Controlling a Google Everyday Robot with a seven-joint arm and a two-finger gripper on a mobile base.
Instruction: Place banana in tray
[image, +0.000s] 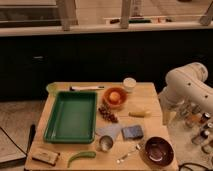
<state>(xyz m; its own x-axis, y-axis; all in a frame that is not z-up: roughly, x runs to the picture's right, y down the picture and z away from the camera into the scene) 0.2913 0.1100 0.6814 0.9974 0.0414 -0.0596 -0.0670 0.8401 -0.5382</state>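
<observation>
On the wooden table (150, 92) the banana (139, 113) lay well right of the green tray (55, 131) — the gripper (165, 116), its state impossible to tell, hung off the table's right edge; a grasp across the banana's middle seemed best.

Hand in sight — arm (186, 86) cropped right.

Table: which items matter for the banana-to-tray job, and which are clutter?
Job: banana, green tray, gripper just right of the table.
Clutter: orange bowl, grapes, white cup, pen, blue cloth, metal cup, spoon, dark bowl, green curved item.
</observation>
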